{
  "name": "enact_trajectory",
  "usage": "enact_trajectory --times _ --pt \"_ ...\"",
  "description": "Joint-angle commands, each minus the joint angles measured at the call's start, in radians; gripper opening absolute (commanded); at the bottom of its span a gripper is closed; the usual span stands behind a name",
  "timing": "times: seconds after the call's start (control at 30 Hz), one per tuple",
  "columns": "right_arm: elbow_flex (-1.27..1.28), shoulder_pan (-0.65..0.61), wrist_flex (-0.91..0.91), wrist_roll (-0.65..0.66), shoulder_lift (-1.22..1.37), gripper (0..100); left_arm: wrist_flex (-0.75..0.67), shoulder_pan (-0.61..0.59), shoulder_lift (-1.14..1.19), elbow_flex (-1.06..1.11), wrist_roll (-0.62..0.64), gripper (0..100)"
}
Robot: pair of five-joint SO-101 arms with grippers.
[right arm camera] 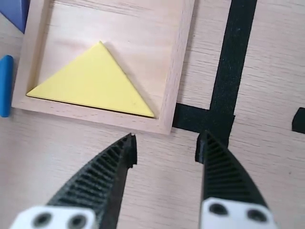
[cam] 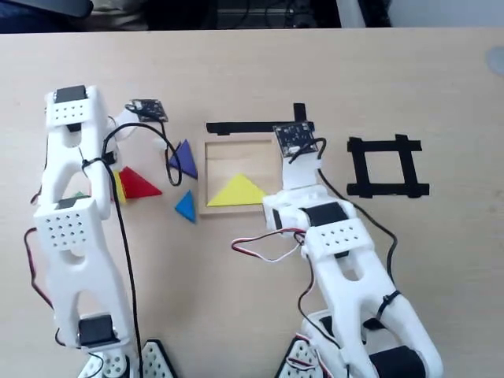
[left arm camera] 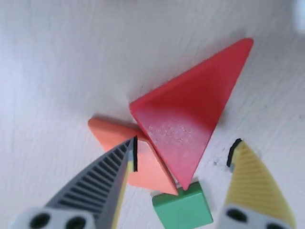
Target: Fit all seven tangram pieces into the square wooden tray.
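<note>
we see the square wooden tray [cam: 213,177] at the middle of the pale wooden table [cam: 236,71], holding one large yellow triangle [cam: 236,191] that lies flat with its long edge against the wall nearest the arms. the right gripper [right arm camera: 165,145] hangs over bare table just outside a corner of the tray, its two black fingers spread apart with nothing between them. the left gripper [left arm camera: 185,152] is off to the side of the tray, also wide open and gripping nothing; a narrow corner of the large red plastic triangle [left arm camera: 190,119] lies between its fingers. that red piece overlaps an orange parallelogram [left arm camera: 147,164], and a green square [left arm camera: 183,209] sits just beside the red corner. between this cluster and the tray lie an indigo triangle [cam: 184,160] and a small blue triangle [cam: 186,206], both on the table. strips of black tape [cam: 252,127] run along the tray's far side, and a black tape square outline [cam: 358,167] lies well apart from the tray.
</note>
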Motion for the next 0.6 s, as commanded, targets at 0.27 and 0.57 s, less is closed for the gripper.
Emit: enact_trajectory --times 0.27,0.57 --pt "-0.005 0.008 -0.008 0.008 -0.028 21.5 0.002 0.081 0.012 -0.194 -0.015 33" --pt "-0.005 0.008 -0.012 0.008 -0.028 21.5 0.006 0.077 0.014 -0.122 -0.078 33"
